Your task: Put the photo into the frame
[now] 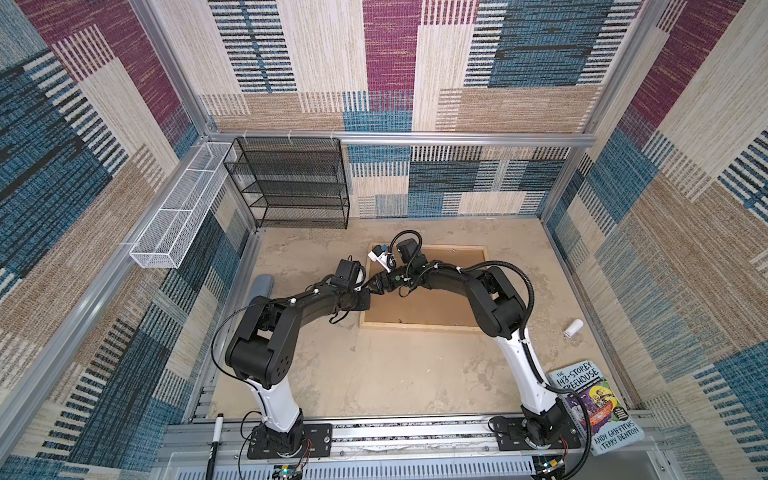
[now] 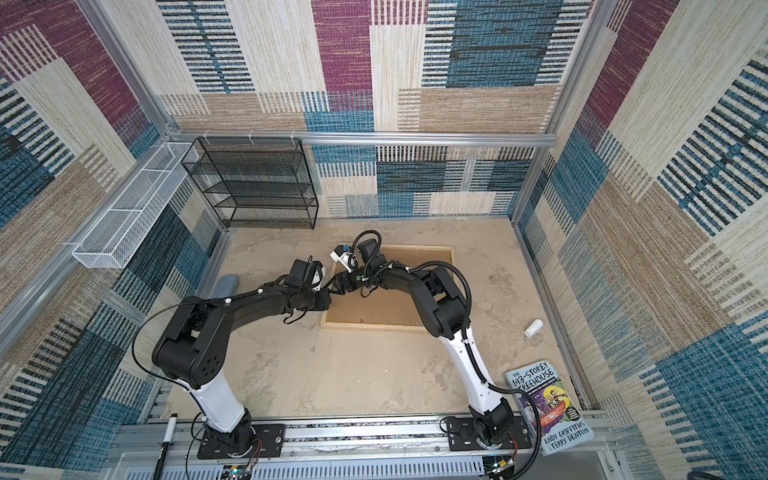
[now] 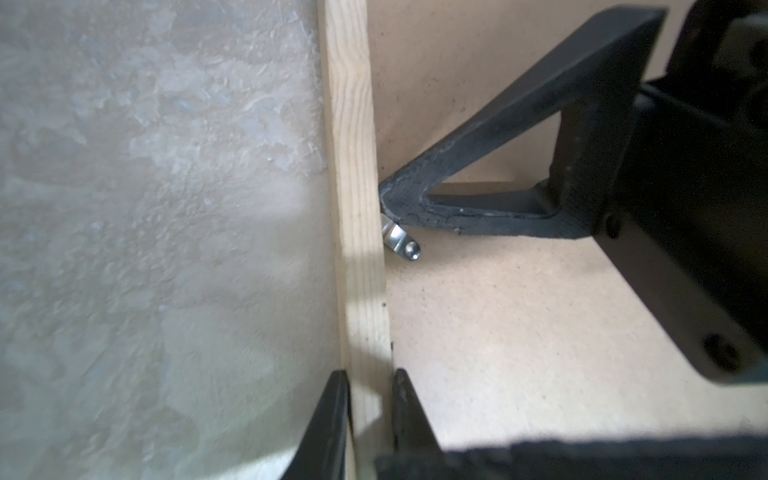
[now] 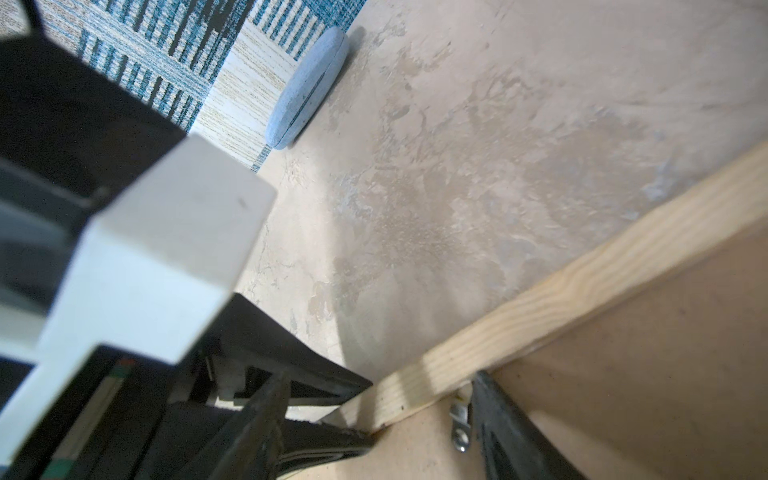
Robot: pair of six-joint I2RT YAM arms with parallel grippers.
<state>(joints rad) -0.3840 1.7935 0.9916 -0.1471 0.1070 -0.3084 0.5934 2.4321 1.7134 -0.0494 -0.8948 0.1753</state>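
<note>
The pale wood frame (image 1: pixel 419 326) (image 2: pixel 374 327) lies flat on the table with a brown backing board (image 1: pixel 415 305) inside it. The photo is out of view. My left gripper (image 3: pixel 370 374) is shut on the frame's left strip (image 3: pixel 353 166), one finger on each side of it. The right gripper (image 4: pixel 380 376) is open and reaches the inner edge of the same strip (image 4: pixel 582 282) a little farther back. One of its fingers rests against a small metal tab (image 3: pixel 403 243) (image 4: pixel 460 419) on the board. In both top views the two grippers (image 1: pixel 371 296) (image 2: pixel 336 286) meet at the frame's left side.
A black mesh shelf (image 1: pixel 291 183) and a white mesh basket (image 1: pixel 183 208) stand at the back left. A grey-blue oval case (image 1: pixel 262 284) lies by the left wall. A small white cylinder (image 1: pixel 572 328) and a book (image 1: pixel 594 411) lie at the right, a marker (image 1: pixel 216 440) at the front left.
</note>
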